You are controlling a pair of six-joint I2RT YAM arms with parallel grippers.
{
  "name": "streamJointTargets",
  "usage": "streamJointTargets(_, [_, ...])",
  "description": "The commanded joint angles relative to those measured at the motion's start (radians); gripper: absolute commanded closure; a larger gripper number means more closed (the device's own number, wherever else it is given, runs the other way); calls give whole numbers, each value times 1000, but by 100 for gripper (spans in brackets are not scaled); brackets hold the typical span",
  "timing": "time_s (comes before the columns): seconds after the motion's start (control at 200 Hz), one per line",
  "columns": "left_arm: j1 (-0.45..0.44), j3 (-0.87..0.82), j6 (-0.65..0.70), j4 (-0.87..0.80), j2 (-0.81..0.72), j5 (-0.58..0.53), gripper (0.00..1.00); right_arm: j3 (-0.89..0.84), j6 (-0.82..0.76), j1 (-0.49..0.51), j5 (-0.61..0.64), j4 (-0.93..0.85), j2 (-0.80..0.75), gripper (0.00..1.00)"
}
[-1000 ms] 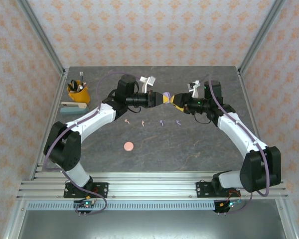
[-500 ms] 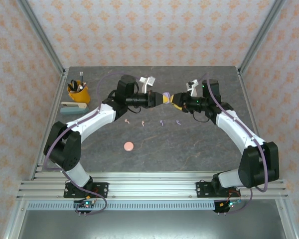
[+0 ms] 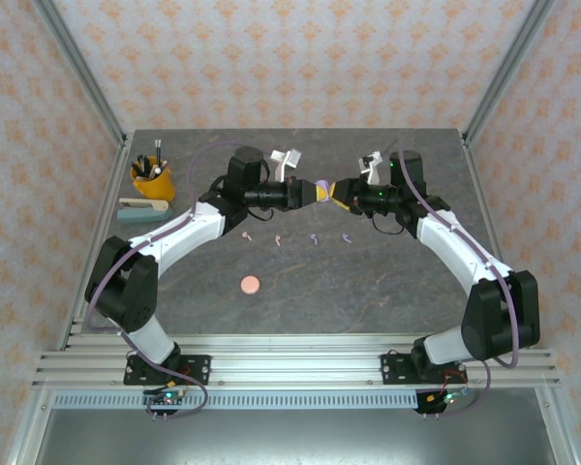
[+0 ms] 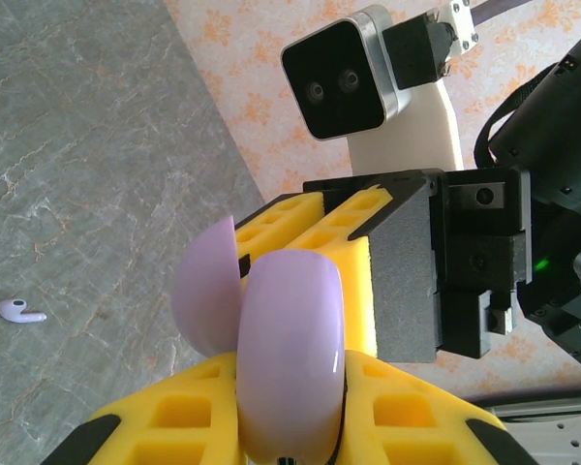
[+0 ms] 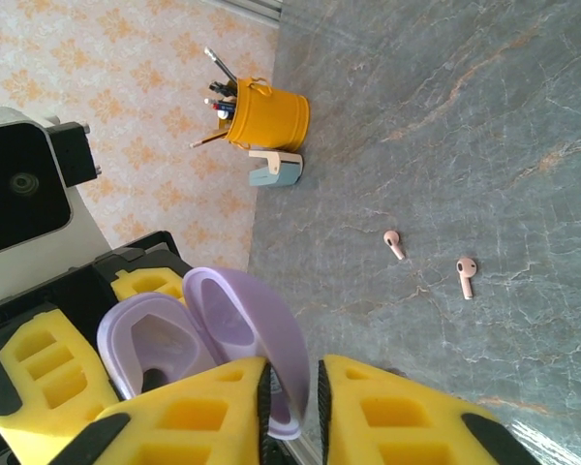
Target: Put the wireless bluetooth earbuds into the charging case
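- Grey marble-look table (image 3: pixel 387 281) with orange-patterned wallpaper on the walls around it.
- Both arms meet above the middle of the far half of the table, tips nearly touching.
- The left gripper (image 3: pixel 315 192) is clamped on the body of the lilac case (image 4: pixel 290 358), yellow fingers (image 4: pixel 155 426) squeezing it from both sides.
- The right gripper (image 5: pixel 290 397) is open at the case's lid (image 5: pixel 242 320). The lid sits just past its fingertips and is swung open from the body.
- All four buds are still down on the table in a row, just in front of the grippers: left pink earbud (image 3: pixel 247 234), right pink earbud (image 3: pixel 278 238), left lilac earbud (image 3: pixel 314 237), right lilac earbud (image 3: pixel 347 236).
- None of them are touching each other, the case or either gripper.
- The pink case (image 3: pixel 250 284) lies flat by itself, nearer the arm bases, below the pink buds.
- Far-left corner has a yellow cup (image 3: pixel 152 181) of pens, with a small cream and blue thing (image 3: pixel 140 208) just beside it.
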Motion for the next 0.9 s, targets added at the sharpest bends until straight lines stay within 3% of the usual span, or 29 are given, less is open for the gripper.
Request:
streamJointTargets(0.0, [-9,6,0,44,-8,35,100,29,-8,12,4,27,13,81])
streamJointTargets(0.591, [-9,12,10,18,-12,12,100,36,-28,14,46,-9,21,100])
streamJointTargets(0.751, [-10,14,21,-15,-8,-28,51,77,-90,13,79,-96,24,100])
streamJointTargets(0.826, [-7,20,33,-37,-13,-43,36,121,-150,12,101,-185,34,100])
streamJointTargets(0.896, [1,33,55,-72,-20,-50,28,167,-214,13,117,-270,49,100])
